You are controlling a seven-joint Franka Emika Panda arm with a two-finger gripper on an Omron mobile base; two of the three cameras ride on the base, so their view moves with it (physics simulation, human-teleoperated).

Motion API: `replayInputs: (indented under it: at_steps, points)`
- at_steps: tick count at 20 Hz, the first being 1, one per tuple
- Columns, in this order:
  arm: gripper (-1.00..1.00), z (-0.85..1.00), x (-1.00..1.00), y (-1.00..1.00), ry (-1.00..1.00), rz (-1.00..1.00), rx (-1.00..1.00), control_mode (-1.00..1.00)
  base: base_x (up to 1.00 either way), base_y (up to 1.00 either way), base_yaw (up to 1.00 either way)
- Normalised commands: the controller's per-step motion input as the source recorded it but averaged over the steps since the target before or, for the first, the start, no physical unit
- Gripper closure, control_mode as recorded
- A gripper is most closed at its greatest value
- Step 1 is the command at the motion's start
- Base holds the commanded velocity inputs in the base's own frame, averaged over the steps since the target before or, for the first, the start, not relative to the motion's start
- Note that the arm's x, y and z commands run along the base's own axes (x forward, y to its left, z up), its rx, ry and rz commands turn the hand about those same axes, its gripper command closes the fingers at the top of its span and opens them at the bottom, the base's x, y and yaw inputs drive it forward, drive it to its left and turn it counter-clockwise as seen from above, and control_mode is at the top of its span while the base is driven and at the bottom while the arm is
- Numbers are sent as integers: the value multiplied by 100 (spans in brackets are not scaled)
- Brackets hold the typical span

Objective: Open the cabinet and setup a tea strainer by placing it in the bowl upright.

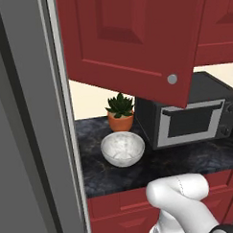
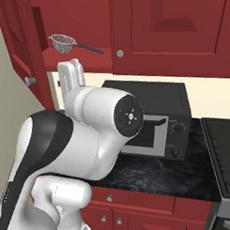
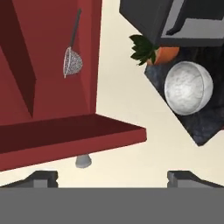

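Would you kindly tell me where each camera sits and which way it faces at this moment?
Left base view: behind the arm's left, facing the bowl, plant and microwave; white arm link at bottom.
Right base view: behind its right, facing the open cabinet with the tea strainer; arm fills the left.
Hand view: on the hand, rolled sideways; gripper open.
Shared: strainer, bowl, microwave.

My base views flank the arm, facing the counter; both share the microwave (image 1: 188, 116). My hand view rolls sideways, near the cabinet (image 3: 48, 65).
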Motion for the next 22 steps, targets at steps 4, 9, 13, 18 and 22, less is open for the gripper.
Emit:
replayInputs:
  at_steps: [4,9,13,18,22]
  points:
    - [-100,0,52,16,2,12,5,-100,0,0,0]
    - [-100,-1,27,44,-4,16,0,-100,0,0,0]
    - [-100,0,38,37,0,15,0,-100,0,0,0]
    - [-100,0,45,3,0,12,7,-100,0,0,0]
    - [-100,0,36,0,0,13,8,-100,0,0,0]
